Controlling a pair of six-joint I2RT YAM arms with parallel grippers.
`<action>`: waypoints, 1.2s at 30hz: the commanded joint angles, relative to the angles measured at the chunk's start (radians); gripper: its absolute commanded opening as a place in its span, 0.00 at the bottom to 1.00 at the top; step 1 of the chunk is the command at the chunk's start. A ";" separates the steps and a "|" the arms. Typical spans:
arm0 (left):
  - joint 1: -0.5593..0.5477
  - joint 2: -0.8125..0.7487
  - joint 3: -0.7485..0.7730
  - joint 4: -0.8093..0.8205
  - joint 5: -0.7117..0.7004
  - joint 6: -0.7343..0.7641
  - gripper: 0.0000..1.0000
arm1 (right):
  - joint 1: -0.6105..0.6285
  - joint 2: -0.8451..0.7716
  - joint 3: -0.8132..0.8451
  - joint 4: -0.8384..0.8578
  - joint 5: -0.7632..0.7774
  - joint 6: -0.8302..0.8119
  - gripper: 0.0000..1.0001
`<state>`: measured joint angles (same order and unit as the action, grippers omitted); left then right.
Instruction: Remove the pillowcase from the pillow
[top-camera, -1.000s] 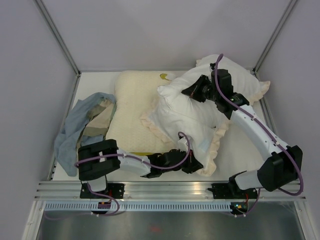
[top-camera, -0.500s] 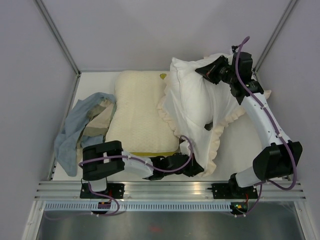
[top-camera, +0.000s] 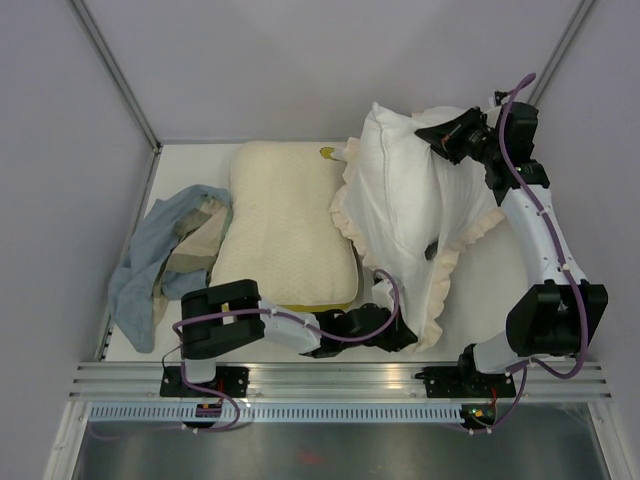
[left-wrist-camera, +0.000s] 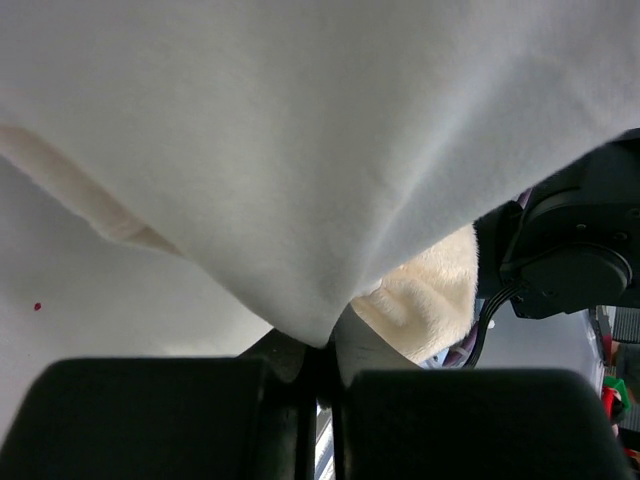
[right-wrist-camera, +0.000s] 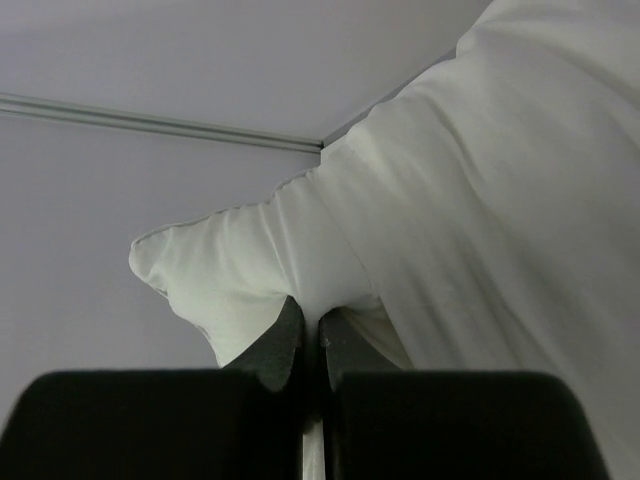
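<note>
- The pillow (top-camera: 395, 150) stands raised on end at the far right of the desk (top-camera: 495, 295).
- The pillowcase (top-camera: 440, 285) hangs around the pillow's lower part, its cream frill trailing toward the near edge.
- The right end effector (top-camera: 447, 138) is pressed together, pinching the pillow's top corner.
- The left end effector (top-camera: 405, 338) pinches the pillowcase's near edge, low by the desk.

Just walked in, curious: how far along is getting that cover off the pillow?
Partly done: the pillow is bare on top. In hand: the right gripper lifts its corner, the left gripper pinches the pillowcase low. Left: freeing its lower part.
</note>
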<state>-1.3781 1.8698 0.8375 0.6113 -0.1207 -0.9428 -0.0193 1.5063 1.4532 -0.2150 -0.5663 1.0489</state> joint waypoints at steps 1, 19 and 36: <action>-0.067 0.043 -0.014 -0.170 0.190 0.002 0.02 | -0.071 0.011 0.027 0.264 0.129 0.048 0.00; -0.067 0.086 0.034 -0.212 0.222 0.015 0.02 | -0.182 0.081 0.084 0.284 0.068 0.048 0.00; -0.067 0.111 0.060 -0.220 0.248 0.015 0.02 | -0.185 0.089 0.116 0.276 0.019 0.046 0.00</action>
<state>-1.3769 1.9301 0.9180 0.5987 -0.0910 -0.9421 -0.1711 1.6440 1.5620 -0.1585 -0.7464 1.1011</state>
